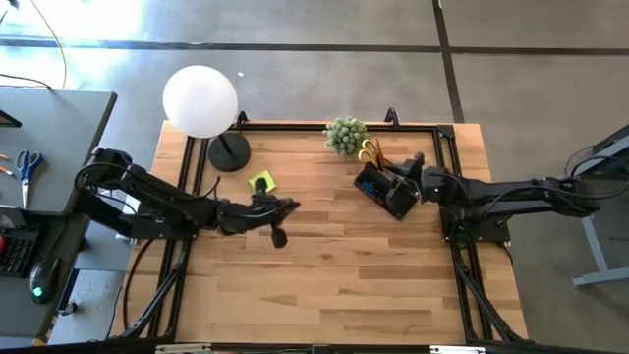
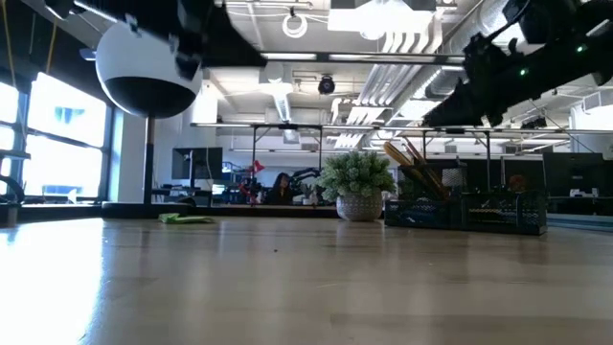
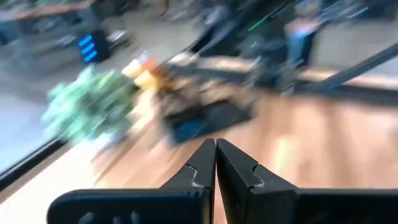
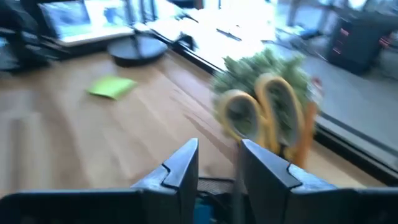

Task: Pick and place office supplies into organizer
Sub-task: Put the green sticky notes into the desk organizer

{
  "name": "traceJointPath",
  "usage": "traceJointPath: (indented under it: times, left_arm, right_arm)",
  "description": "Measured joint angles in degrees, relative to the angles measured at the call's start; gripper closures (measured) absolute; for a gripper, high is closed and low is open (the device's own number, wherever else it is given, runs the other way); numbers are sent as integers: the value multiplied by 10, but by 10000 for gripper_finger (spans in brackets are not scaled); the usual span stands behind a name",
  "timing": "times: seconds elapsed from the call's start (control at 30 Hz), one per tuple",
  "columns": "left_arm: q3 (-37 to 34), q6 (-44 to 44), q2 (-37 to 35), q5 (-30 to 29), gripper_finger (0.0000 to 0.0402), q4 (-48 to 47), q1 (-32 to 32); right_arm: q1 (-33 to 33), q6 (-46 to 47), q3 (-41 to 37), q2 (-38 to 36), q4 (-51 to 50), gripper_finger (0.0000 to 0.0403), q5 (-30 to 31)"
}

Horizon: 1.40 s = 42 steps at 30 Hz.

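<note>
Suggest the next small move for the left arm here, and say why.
Probably move the left claw, which is shut and empty, back over the green sticky pad and open it. The pad lies alone on the table beside it, while the scissors already stand in the organizer, where the right claw hovers.

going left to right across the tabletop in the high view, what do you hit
lamp base → lime-green sticky-note pad → left gripper, shut and empty → potted plant → organizer with the yellow-handled scissors standing in it → right gripper, partly open over the organizer
</note>
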Motion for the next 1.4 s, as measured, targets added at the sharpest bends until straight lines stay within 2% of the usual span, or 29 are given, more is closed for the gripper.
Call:
traceJointPath:
  times: [0.1, 0.23, 0.43, 0.57, 0.7, 0.87, 1.07, 1.3, 1.4]
  left_arm:
    - [0, -66, -16, -17, 392, -101, 24]
    - [0, -125, -24, 7, 358, -180, 62]
    - [0, -146, -24, 11, 280, -280, 81]
    - [0, -145, -24, -8, 252, -339, 80]
    - [0, -153, -10, -55, 250, -376, 81]
    - [0, -146, 19, -70, 263, -388, 89]
    - [0, -146, 60, -19, 270, -401, 140]
    - [0, -144, 124, 38, 254, -388, 190]
    - [0, -143, 140, 42, 246, -372, 202]
  right_arm:
    - [26, -13, 0, -28, 4, 290, -13]
    - [55, -26, 0, -44, 11, 290, -13]
    - [83, -43, 0, -45, 14, 290, -11]
    - [93, -42, 0, -45, 18, 290, -3]
    - [109, -26, 0, -45, 43, 290, 1]
    - [144, -42, 0, -45, 56, 290, 25]
    - [169, -49, 0, -45, 53, 290, 69]
    - [178, -43, 0, -45, 52, 290, 69]
    - [180, -43, 0, -44, 45, 290, 69]
